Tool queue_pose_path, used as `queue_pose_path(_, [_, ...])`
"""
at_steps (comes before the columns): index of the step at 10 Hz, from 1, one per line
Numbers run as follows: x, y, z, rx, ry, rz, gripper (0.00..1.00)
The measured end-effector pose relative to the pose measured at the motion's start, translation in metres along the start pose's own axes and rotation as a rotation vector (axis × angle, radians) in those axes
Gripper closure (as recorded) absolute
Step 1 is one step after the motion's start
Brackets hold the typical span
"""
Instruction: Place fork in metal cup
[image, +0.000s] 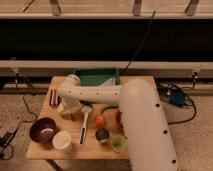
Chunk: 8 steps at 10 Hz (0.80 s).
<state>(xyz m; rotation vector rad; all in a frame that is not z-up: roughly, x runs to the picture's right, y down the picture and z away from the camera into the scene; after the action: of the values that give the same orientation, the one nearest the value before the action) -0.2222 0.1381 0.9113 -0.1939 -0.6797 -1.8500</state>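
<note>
Dark and shiny, the metal cup (102, 135) stands near the table's (85, 149) front edge, lower middle of the frame, just beside the light-green cup (118, 143) on its right and below an orange object (100, 120); the fork I cannot pick out. Left of it lies the long white utensil (84, 124), then a white cup (62, 141) and a dark red bowl (42, 130). The claw (69, 111) hangs low over the table's left part, at the end of the white arm (100, 93), below the green tray (97, 77); whether it is open or holds anything cannot be told.
</note>
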Motion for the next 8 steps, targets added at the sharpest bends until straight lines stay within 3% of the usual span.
queue_pose_path(4, [-0.0025,-0.005,0.0075,-0.024,0.004,-0.011,0.21])
queue_pose_path(8, [-0.0038,-0.0016,0.0061,-0.03,-0.001,-0.008,0.59])
